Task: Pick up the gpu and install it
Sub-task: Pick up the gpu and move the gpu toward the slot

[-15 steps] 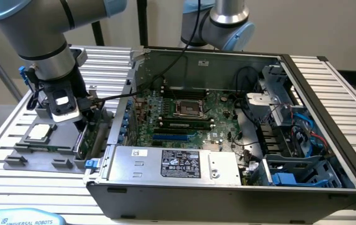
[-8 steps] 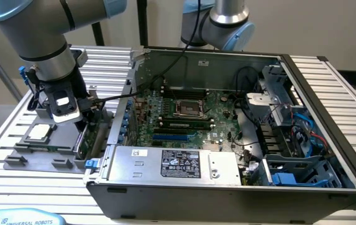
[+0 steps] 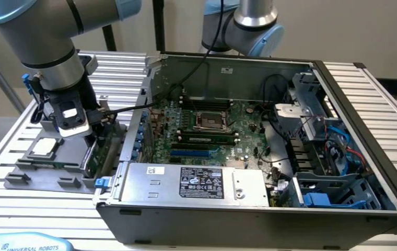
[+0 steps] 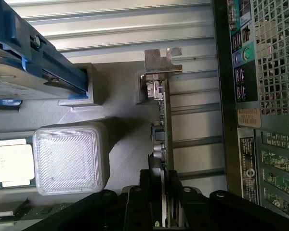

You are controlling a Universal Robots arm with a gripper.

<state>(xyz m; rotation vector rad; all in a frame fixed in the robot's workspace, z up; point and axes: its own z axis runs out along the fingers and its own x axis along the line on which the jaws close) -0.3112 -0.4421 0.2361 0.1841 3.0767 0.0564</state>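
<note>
Inside the gripper's (image 4: 164, 177) grasp, gpu (image 4: 163, 115)

A small part of the gpu (image 4: 164, 125) lies hidden between the gripper (image 4: 164, 177) fingers clamping it

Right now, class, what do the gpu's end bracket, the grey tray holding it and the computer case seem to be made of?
End bracket of the gpu: bare metal, probably steel, silvery with a dull shine. The tray: likely moulded plastic, matte even grey with rounded edges. The computer case: seemingly painted sheet metal, dark matte walls and a perforated grille.
</note>
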